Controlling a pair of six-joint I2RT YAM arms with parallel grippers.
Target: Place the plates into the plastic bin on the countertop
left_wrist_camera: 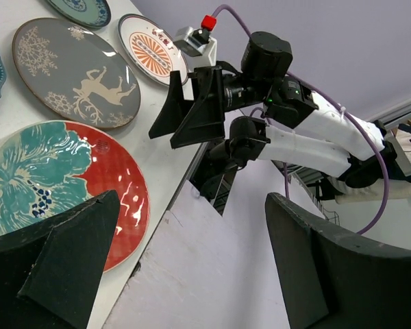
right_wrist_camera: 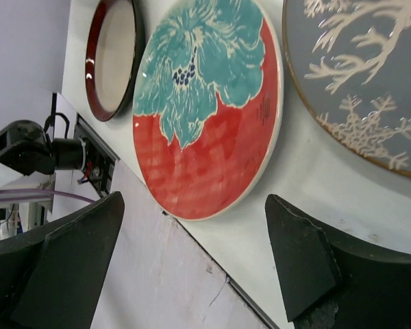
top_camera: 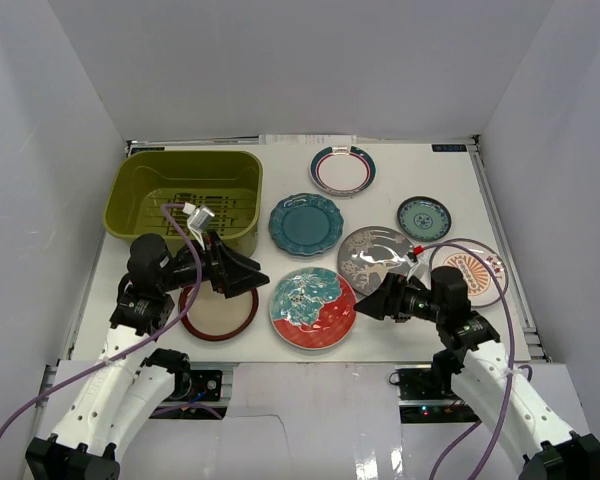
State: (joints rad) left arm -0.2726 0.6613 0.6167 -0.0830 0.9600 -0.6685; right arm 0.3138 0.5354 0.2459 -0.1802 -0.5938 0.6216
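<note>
Top external view, with the middle of the countertop [top_camera: 450, 180] as the dial's centre and the arm bases at 6 o'clock. Nearest, at 7 o'clock, the red-rimmed cream plate [top_camera: 215, 318] lies flat. The left gripper [top_camera: 245, 277] overlaps its far edge, though it hovers well above the plate. That gripper points toward 3 o'clock with its jaws spread wide and nothing between them. At 6 o'clock, just beside the cream plate but apart from it, lies the teal-and-red floral plate [top_camera: 313, 308]. The right gripper [top_camera: 372, 300] sits at 4 o'clock by that plate's right edge and points toward 9 o'clock. It is just as wide open and also holds nothing, so the two grippers face each other across the floral plate. Just past the right gripper lies the grey-silver plate [top_camera: 375, 255], which carries a deer and snowflakes. The orange-sunburst plate [top_camera: 477, 265] is at 3 o'clock, partly hidden behind the right wrist. Near the centre lies the scalloped teal plate [top_camera: 306, 224], and the small teal plate [top_camera: 424, 217] is at 2 o'clock. The white plate with teal-red rim [top_camera: 343, 170] sits farthest, at 12 o'clock near the back edge. The plastic bin [top_camera: 130, 195] stands upright at 10 o'clock in the far left corner, its slotted bottom showing. All seven plates lie on the countertop outside it.
</note>
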